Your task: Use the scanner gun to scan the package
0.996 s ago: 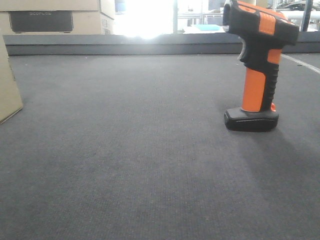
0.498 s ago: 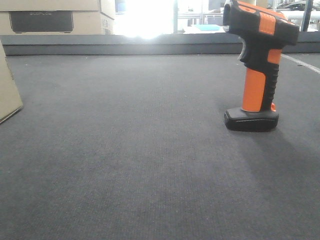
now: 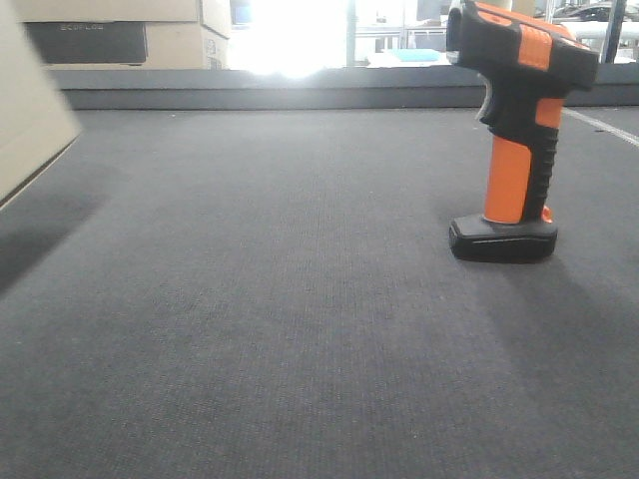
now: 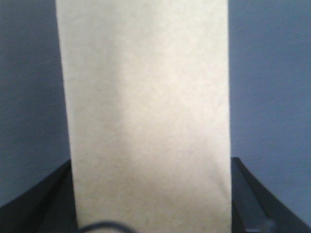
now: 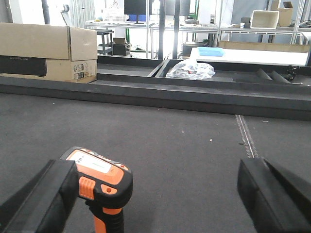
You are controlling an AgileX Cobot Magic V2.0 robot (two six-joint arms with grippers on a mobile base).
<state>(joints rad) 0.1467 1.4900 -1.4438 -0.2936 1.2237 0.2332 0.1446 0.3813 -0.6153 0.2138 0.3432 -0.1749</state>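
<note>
Pkg (image 3: 27, 108) blurry, cut off at left edge.

Front view: hard backlight, blown-out white patch left of scanner (image 3: 514, 130) head; scanner sharp, faint shadow right of its base on mat (image 3: 300, 329); box (image 3: 30, 110) far left of scanner smeared, dark shadow under it; left wrist: box soft, bluish cast; right wrist: even daylight, crisp.

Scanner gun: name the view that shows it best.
Exterior front-facing: the scanner gun stands upright, seen head to base. Right wrist catches only its head and upper handle. Left wrist shows just the package.
</note>
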